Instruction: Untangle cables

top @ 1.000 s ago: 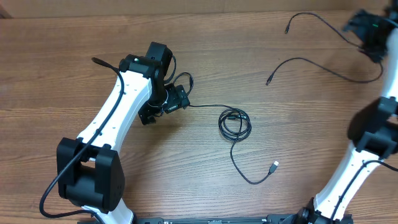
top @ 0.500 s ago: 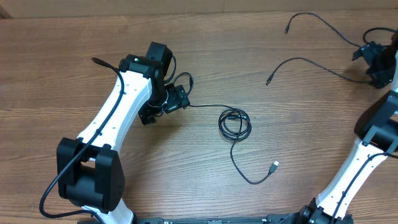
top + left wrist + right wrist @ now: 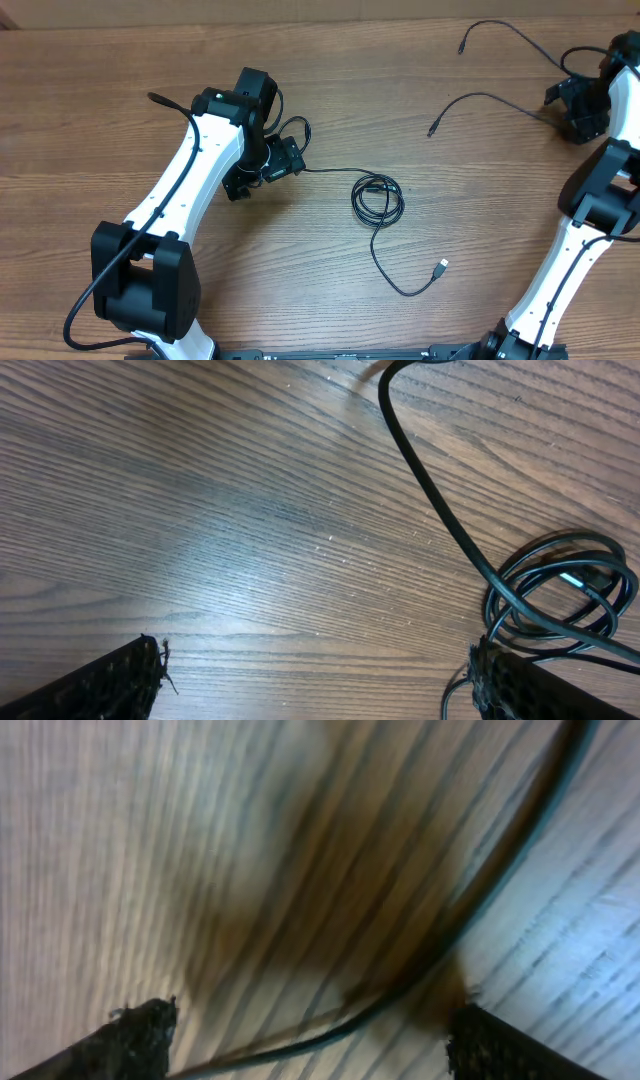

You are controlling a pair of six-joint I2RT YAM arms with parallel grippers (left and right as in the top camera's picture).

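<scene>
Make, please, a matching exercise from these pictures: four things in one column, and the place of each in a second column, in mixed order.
Things:
1. coiled cable
2. USB plug
3. left tool
4. right tool

Places:
A. far right, above a loose cable
B. middle of the table
C. open over bare wood, left of the coil
D. end of the strand below the coil

Pairs: 1-B, 2-D, 3-C, 4-A

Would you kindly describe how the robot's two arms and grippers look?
The left arm and right arm have white shells with black joint housings; a thick black wire runs along the left arm. The left gripper and right gripper have black, rough-edged fingers.
</scene>
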